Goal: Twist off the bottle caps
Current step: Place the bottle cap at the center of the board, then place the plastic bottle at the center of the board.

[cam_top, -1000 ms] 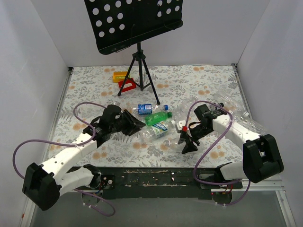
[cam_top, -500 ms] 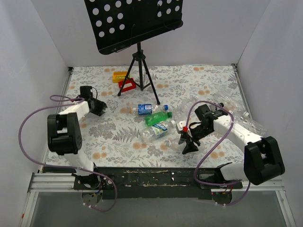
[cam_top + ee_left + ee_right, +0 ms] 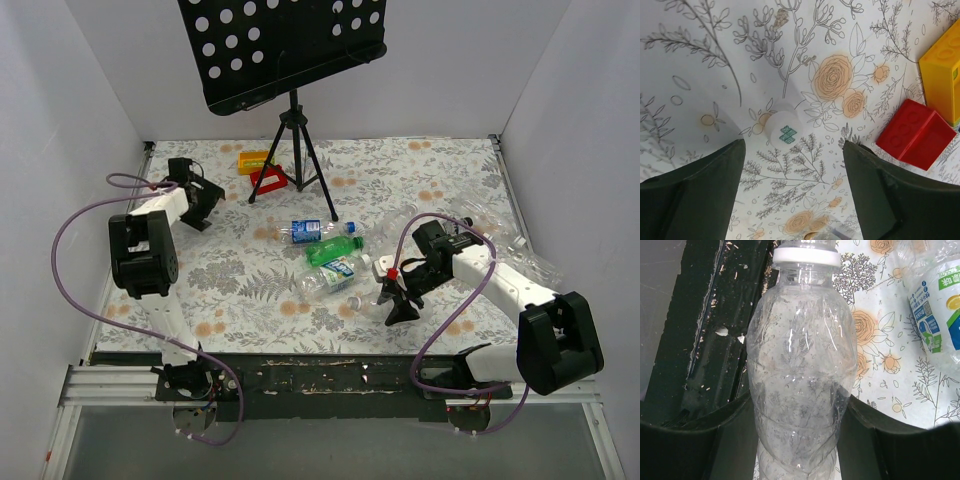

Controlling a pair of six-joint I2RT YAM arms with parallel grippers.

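The left gripper [image 3: 794, 145] is held out over the far left part of the floral cloth [image 3: 250, 290], with its jaws set wide apart and nothing gripped between them. A white cap [image 3: 783, 130] with a small green mark is seen lying loose on the cloth just beyond the gap between the two dark fingers [image 3: 695, 185], touched by neither. A red block [image 3: 917, 132] and a yellow block [image 3: 942, 75] are found to its right, touching each other and well apart from the cap. The right gripper [image 3: 393, 292] is positioned near the front of the table, right of centre, and is closed on a clear bottle [image 3: 800, 355], which is clamped around its body between both fingers. A white ring [image 3: 805, 256] is seen at the neck of this bottle; whether a cap is seated above it cannot be told, as the top is cut off by the edge of the wrist view. A labelled bottle [image 3: 935, 305] is seen lying beside it on the cloth. In the overhead view a blue-labelled bottle [image 3: 308, 231], a green bottle [image 3: 328, 251] and another lying bottle [image 3: 335, 276] are gathered at the middle of the table, and further clear bottles [image 3: 478, 212] are scattered along the right side. A black music stand [image 3: 285, 45] is set up on its tripod at the back.
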